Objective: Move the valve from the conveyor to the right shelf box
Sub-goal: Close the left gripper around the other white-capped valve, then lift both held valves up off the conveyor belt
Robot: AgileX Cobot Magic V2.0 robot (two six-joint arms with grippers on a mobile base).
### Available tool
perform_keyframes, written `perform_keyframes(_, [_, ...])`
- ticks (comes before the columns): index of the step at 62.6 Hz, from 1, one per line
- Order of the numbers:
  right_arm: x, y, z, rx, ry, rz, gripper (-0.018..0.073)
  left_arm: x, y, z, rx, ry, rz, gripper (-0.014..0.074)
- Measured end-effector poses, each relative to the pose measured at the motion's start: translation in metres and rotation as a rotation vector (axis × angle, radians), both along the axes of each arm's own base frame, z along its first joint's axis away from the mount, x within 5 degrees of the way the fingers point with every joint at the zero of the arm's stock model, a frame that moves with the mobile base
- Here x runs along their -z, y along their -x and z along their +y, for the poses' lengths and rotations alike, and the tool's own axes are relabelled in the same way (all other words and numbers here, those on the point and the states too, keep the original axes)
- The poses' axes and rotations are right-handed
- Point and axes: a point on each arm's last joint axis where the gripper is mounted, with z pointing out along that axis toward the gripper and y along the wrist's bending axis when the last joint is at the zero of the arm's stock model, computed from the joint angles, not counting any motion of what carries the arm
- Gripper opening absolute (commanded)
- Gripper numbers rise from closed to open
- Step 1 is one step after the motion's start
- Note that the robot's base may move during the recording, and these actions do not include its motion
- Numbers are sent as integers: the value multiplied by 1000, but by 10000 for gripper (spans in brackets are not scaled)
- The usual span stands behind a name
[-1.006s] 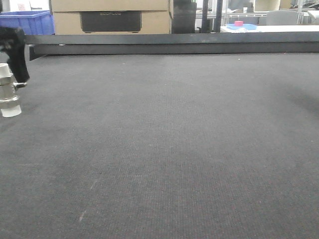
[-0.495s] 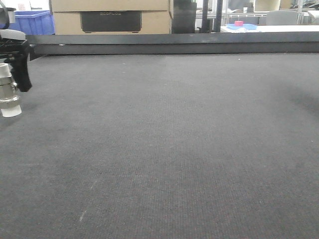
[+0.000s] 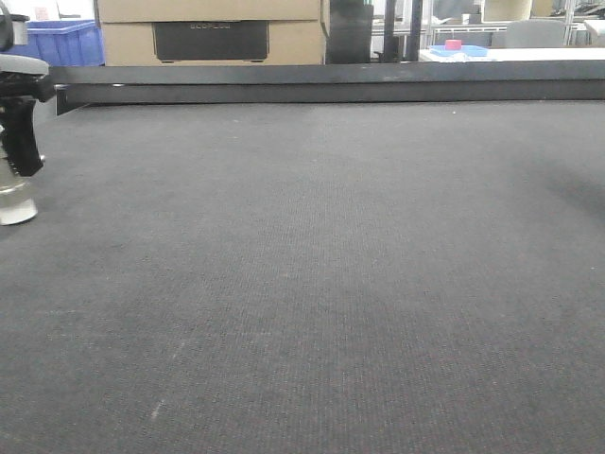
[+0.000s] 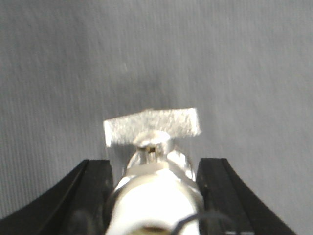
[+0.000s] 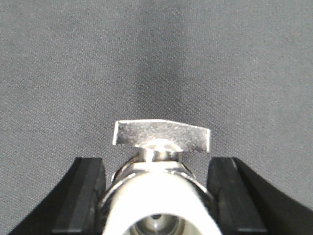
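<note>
A silvery valve (image 3: 13, 197) with a white bottom cap stands upright at the far left edge of the dark grey conveyor (image 3: 321, 265), its base at belt level. My left gripper (image 3: 17, 142) is shut around its upper part. The left wrist view shows that valve (image 4: 154, 196) squeezed between both black fingers (image 4: 90, 196), its flat handle pointing ahead, so the left gripper (image 4: 156, 164) holds it. In the right wrist view my right gripper (image 5: 155, 161) is shut on another valve (image 5: 159, 193) above the belt. The right gripper is outside the front view. No shelf box is in view.
A black rail (image 3: 331, 85) runs along the belt's far edge. Behind it stand a cardboard box (image 3: 123, 43) with a black unit, a blue crate (image 3: 61, 43) and, at right, a white table (image 3: 529, 54) with a small blue and pink item.
The left gripper and its valve have shifted slightly left, toward the frame edge, and the black finger now covers more of the valve's upper part.
</note>
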Motion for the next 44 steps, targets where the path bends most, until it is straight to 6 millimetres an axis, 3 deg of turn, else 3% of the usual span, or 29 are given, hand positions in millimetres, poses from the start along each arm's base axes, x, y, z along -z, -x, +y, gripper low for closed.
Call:
perform_keyframes(5, [-4,3,0,0,0,-7,-160,-17,7,-1,1,4,-20,-111])
perform_keyframes(14, [-18,15,0,-1,-1,-36,-160,-66,26,-4,-2,17,-147,-111])
perform_keyframes(19, [-25,26,0,-2,-1,-55,-160,-102,46,-7,-1,27,-241,-111])
perform_keyframes(25, [-27,40,0,-2,-3,-61,-160,-128,65,-9,2,26,-301,-111])
perform_keyframes(34, [-31,63,-1,-3,-5,-70,-160,-156,90,-18,27,22,-362,-111])
perform_keyframes(44, [-49,85,-1,-3,-8,-145,-160,-182,116,-32,74,27,-435,-111])
